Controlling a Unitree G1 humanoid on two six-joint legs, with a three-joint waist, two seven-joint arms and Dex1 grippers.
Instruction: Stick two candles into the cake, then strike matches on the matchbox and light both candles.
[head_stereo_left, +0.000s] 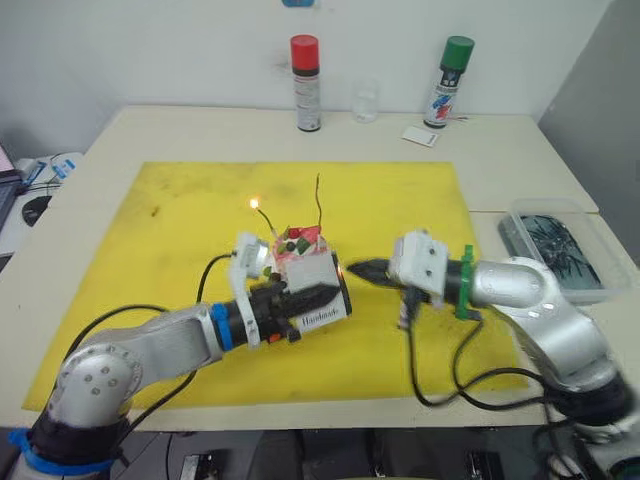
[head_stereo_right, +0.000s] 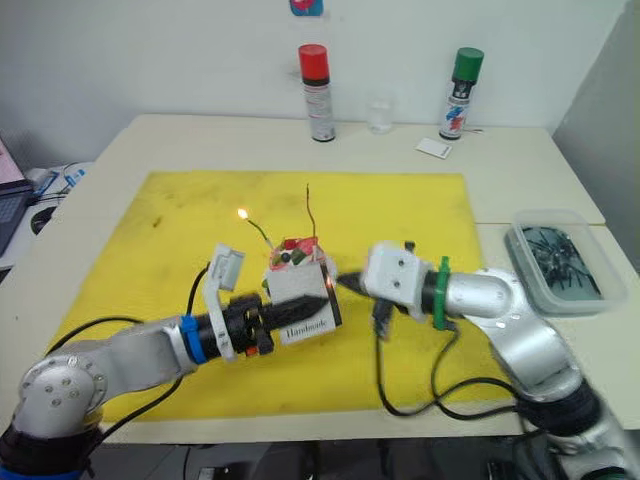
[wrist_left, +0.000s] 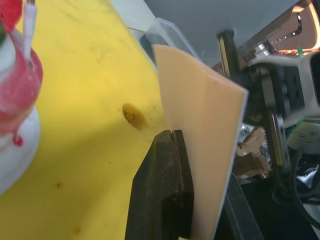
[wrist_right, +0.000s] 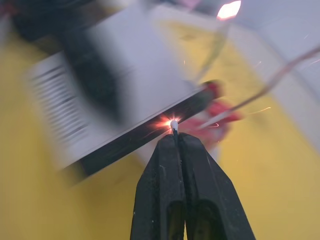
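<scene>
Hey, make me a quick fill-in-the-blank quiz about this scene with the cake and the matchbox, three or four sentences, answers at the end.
1. The left gripper is shut on the ____.
2. The right gripper holds a match whose head sparks against the box's ____ strip.
3. Of the two candles standing in the cake, ____ carries a flame.
4. The cake sits on a ____ mat spread over the table.

Answers: matchbox; black; one; yellow

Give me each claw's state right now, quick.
Left claw: shut on the matchbox, held up beside the cake.
Right claw: shut on a match, its head sparking against the box's black strip.
</scene>
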